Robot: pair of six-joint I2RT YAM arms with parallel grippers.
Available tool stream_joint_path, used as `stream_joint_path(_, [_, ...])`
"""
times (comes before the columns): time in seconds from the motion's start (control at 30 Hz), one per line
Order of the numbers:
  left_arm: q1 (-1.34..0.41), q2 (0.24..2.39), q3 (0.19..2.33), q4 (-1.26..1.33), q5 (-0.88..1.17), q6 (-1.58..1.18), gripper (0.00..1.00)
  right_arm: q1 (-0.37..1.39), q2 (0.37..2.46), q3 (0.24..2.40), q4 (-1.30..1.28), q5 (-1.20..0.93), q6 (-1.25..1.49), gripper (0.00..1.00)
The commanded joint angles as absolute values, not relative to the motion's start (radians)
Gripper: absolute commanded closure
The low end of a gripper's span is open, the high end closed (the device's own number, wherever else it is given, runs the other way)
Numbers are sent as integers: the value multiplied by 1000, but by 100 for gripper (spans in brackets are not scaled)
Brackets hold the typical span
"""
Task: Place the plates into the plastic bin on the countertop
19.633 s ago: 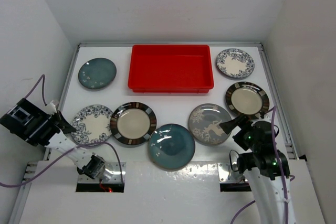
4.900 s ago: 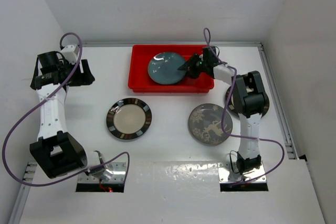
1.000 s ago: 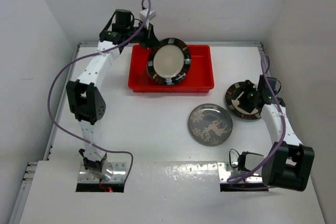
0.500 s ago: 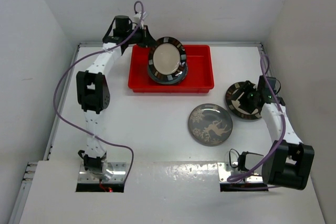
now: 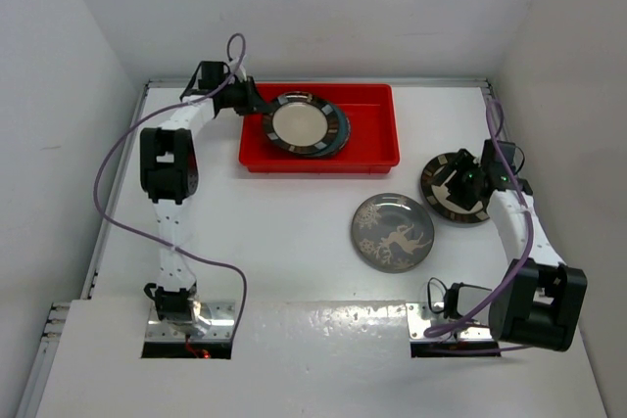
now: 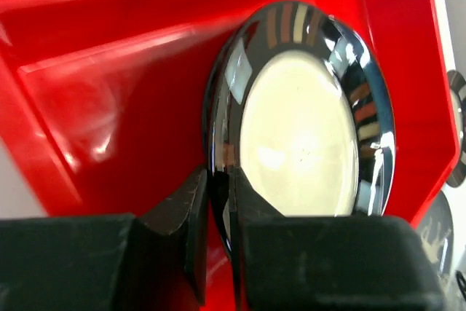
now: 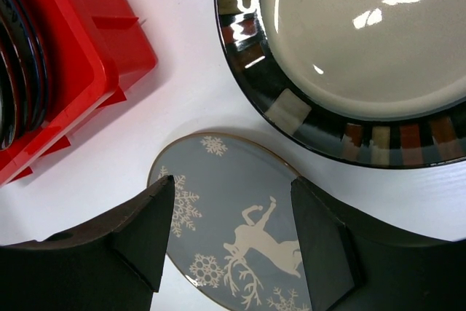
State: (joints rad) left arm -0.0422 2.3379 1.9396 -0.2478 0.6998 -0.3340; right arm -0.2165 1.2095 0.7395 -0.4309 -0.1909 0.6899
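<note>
White panels (image 5: pixel 294 7) wall in a flat white counter (image 5: pixel 265 232) with metal rails down the left and right edges.

Red bin (image 5: pixel 377 115) – far centre of the counter, long side running left to right. It holds a stack of plates in its left half.

Left arm (image 5: pixel 167 154) stretches up the left side to the bin's far left corner. Right arm (image 5: pixel 514 222) leans along the right rail.

Striped plate (image 5: pixel 304 124), cream with a dark banded rim, lies on top of the stack. A teal plate (image 5: pixel 339 136) peeks out beneath it on the right.

Second striped plate (image 7: pixel 349 34) sits on the counter at right, outside the bin. Grey deer plate (image 5: pixel 392 232) lies just near-left of it, a thin strip of counter between them.

Left fingers (image 6: pixel 189 223) – nearly closed, one each side of the top plate's left rim, pinching it.

Right fingers (image 7: pixel 145 238) hang over the second striped plate, spread wide with nothing between them.
</note>
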Motion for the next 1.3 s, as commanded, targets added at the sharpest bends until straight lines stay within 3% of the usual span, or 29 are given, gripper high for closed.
stream_joint_path(0.0, [-60,2322,1937,-242,692,-330,83,-224,1203,744,-414,-175,713,36])
stream_joint_path(0.3, [-103,2345,1982,-365,609,-216,72,-279,1147,632,-368,-129,813,36])
stream_joint_path(0.47, [-137,2333,1993,-411,529,-143,59,-314,1124,601,-382,-72,845,35])
stream_joint_path(0.67, [-137,2287,2013,-430,465,-124,58,-409,1089,505,-339,-14,942,30])
stream_joint_path(0.9, [-103,2149,2022,-472,477,-69,52,-457,985,230,53,18,1129,25])
stream_joint_path(1.07, [-80,2010,1933,-518,497,15,49,-459,1078,110,291,18,1219,25])
stream_joint_path(1.2, [-29,1899,1836,-574,518,64,48,-462,1228,123,365,6,1244,32])
stream_joint_path(1.27, [-11,1847,1787,-618,544,93,48,-463,1259,115,385,3,1295,42])
